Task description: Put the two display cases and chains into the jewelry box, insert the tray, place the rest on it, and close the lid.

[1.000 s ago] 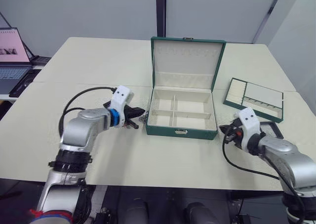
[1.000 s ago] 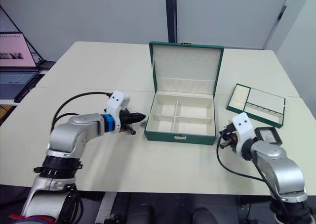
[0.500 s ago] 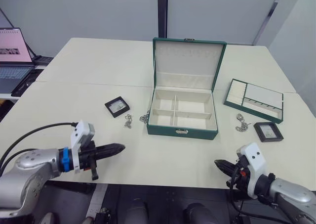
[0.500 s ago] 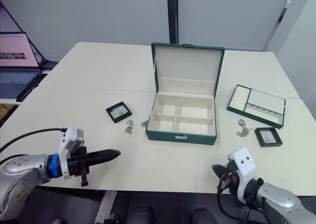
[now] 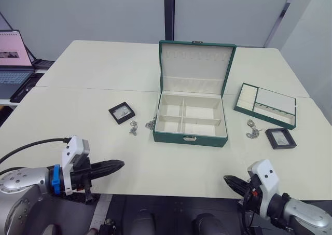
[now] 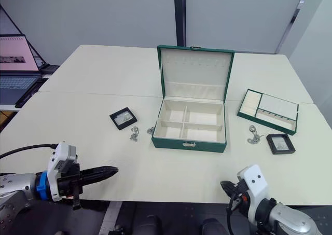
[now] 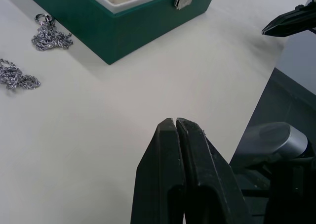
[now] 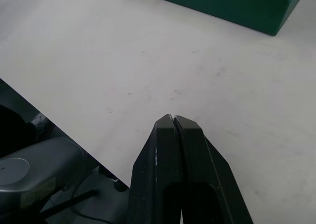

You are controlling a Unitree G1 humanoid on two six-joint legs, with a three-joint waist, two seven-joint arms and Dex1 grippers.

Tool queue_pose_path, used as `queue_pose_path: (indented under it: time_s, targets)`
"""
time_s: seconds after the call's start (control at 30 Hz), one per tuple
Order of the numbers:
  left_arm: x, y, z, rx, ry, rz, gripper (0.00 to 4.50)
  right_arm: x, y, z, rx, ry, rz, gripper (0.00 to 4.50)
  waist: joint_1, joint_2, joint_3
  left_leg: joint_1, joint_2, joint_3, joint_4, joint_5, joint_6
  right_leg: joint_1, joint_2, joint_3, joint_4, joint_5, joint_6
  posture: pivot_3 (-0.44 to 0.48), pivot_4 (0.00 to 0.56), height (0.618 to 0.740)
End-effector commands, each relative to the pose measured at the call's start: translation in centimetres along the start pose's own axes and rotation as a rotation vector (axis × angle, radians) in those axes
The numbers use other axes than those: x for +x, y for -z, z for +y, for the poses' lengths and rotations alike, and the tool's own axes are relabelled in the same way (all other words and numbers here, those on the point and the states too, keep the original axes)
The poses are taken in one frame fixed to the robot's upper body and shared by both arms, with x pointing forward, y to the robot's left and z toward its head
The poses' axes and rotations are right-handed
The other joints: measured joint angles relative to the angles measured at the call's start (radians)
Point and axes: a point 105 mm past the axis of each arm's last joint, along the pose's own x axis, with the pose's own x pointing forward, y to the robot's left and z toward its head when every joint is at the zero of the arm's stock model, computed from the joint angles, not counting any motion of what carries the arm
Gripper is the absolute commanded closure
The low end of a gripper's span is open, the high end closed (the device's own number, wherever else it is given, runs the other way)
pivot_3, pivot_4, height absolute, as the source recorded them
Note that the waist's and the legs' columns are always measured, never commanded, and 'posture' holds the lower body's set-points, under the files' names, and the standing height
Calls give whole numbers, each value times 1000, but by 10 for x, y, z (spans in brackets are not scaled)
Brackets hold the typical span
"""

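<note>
The dark green jewelry box (image 5: 190,136) stands open mid-table, its cream-lined lid (image 5: 195,67) upright. One display case (image 5: 122,112) lies left of the box, with two chains (image 5: 133,127) (image 5: 151,124) beside it. The other display case (image 5: 280,138) lies to the right, near a third chain (image 5: 252,130). The tray (image 5: 265,105) rests at the right, behind that case. My left gripper (image 5: 120,164) is shut and empty over the table's near edge on the left. My right gripper (image 5: 227,180) is shut and empty at the near edge on the right.
A laptop (image 5: 13,64) sits on a side desk at the far left. A seam (image 5: 78,87) runs across the tabletop behind the box's left side.
Both arms pulled back from beside the box to the table's near edge, uncovering the cases and chains. Over the last half second they drew slightly further back.
</note>
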Motion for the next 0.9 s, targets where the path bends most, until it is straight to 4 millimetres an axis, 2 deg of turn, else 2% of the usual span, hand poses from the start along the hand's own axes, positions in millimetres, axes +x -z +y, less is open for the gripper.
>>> queue_pose_path:
  time_s: [0.03, 0.17, 0.33, 0.43, 0.5, 0.53, 0.57, 0.63, 0.8, 0.9]
  targets:
    - [3, -2, -5, 14, 9, 5, 4295, -4, -17, 5, -58, -24, -61, 4282, 0, 0, 0, 0, 0, 0, 0, 0, 0, 0, 0, 0, 0, 0, 0, 0, 150, 740]
    - [2, 2, -1, -16, -32, 18, 3292, -3, -44, 12, -126, -79, -152, 3416, -1, 0, 0, 0, 0, 0, 0, 0, 0, 0, 0, 0, 0, 0, 0, 0, 150, 740]
    - [0, 6, 7, -29, -77, 29, 1695, -2, -80, 21, -243, -127, -288, 2047, -1, 0, 0, 0, 0, 0, 0, 0, 0, 0, 0, 0, 0, 0, 0, 0, 150, 740]
    - [1, 6, 10, -37, -86, 28, 786, -2, -91, 25, -281, -135, -331, 1244, 1, 0, 1, 0, 0, 0, 0, 0, 0, 0, 0, 0, 0, 0, 0, 0, 150, 740]
    - [2, 6, 15, 17, -119, 39, 175, -1, -97, 26, -306, -127, -353, 604, 0, -1, 1, 0, 0, 0, 0, 0, 0, 1, 0, 0, 0, 0, 0, 0, 150, 740]
    - [3, 7, 17, 32, -129, 49, 0, -1, -99, 26, -314, -124, -359, 247, 0, -1, 1, 0, 0, 0, 0, 0, 0, 1, 0, 0, 0, 0, 0, 0, 150, 740]
    - [2, 6, 17, 31, -121, 63, 0, 0, -100, 27, -324, -126, -363, 41, 0, -1, 0, 0, 0, 0, 0, 0, 0, 1, 0, 0, 0, 0, 0, 0, 150, 740]
    - [1, 4, 17, 17, -88, 90, 0, 1, -102, 29, -338, -131, -369, 41, 0, -1, 1, 0, 0, 0, 0, 0, 0, 1, 0, 0, 0, 0, 0, 0, 150, 740]
    - [-6, -27, 28, -5, -8, 201, 0, 2, -107, 34, -370, -152, -384, 41, 2, -3, 2, 0, 0, -2, 0, 0, 0, -1, 0, -2, 0, 0, 0, 0, 150, 740]
    - [-7, -55, 41, 55, -25, 269, 0, 3, -107, 36, -376, -164, -381, 41, 1, -2, 2, 0, 0, -1, 0, 0, 0, -1, 0, -1, 0, 0, 0, 0, 150, 740]
